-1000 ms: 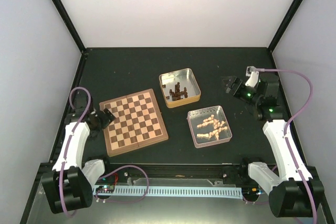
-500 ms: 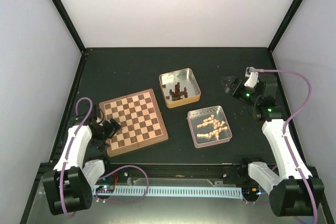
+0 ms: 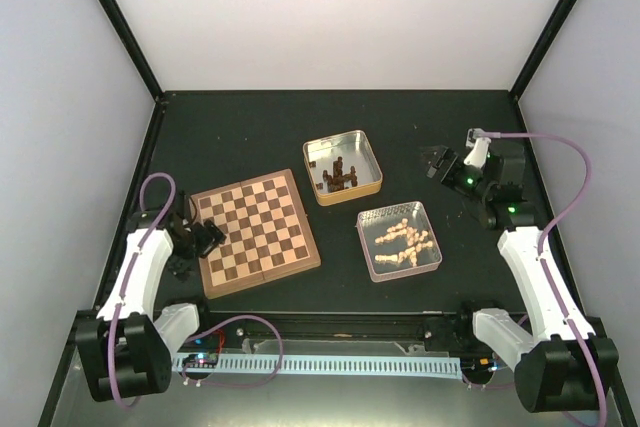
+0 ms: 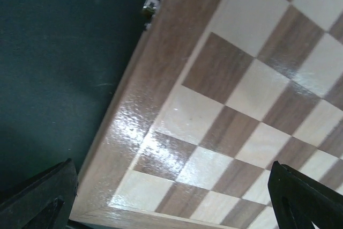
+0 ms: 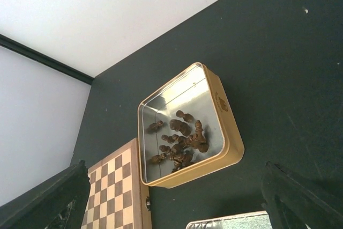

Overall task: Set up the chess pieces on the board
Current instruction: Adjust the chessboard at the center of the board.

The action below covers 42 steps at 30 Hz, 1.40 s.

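Observation:
The board lies left of centre with no pieces on its squares. The pale chess pieces lie in a heap inside a silver tin right of the board. My left gripper hovers over the board's left edge, open and empty. In the left wrist view the board's near corner fills the frame between my fingertips. My right gripper is open and empty, raised at the back right. In the right wrist view it looks across the table at a gold tin.
A gold tin holding dark brown pieces stands behind the board's right corner; it shows in the right wrist view with its dark pieces. The silver tin's rim shows at that view's bottom. Black frame posts bound the table.
My left gripper swung in over the board's left edge, first towards the near side, then back a little. The right arm has hardly moved.

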Motion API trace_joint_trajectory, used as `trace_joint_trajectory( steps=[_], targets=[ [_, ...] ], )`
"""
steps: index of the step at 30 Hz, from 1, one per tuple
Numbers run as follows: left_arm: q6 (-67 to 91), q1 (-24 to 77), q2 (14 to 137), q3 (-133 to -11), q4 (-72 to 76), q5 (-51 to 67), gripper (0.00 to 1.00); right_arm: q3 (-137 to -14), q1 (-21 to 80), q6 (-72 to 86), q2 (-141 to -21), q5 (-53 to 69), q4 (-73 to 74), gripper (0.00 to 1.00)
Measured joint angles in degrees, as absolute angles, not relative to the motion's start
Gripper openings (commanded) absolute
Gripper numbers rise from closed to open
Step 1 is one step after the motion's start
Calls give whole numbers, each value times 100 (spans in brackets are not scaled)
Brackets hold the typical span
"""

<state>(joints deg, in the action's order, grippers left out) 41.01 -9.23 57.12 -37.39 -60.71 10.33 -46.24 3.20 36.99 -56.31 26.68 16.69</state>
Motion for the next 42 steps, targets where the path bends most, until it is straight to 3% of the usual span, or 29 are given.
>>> trace_joint_trajectory(
  steps=[9,17,23,29,33,39,42],
  targets=[
    [4095,-923,6427,-3583,-5892,963,99,-4595,364,3649,-5629,2556,1678,89],
    [4276,-574,6270,-3006,-5537,1837,93,-4539,390,3625,-5603,2458,1715,89],
    [4635,64,6077,-2989,-5155,2375,87,-4521,615,3435,-5647,2423,1772,77],
    [5009,714,6309,-2956,-4403,2906,81,-4869,1870,3061,-6394,2165,2152,72],
    [5052,834,6333,-2978,-4069,3044,86,-4954,2926,3055,-6812,1883,2252,69],
    [4442,838,6108,-3881,-4508,1743,98,-4963,4064,3336,-7365,1514,2198,62],
    [3933,810,6191,-4458,-4386,1044,99,-5024,4412,3511,-7863,1396,2119,62]
  ],
)
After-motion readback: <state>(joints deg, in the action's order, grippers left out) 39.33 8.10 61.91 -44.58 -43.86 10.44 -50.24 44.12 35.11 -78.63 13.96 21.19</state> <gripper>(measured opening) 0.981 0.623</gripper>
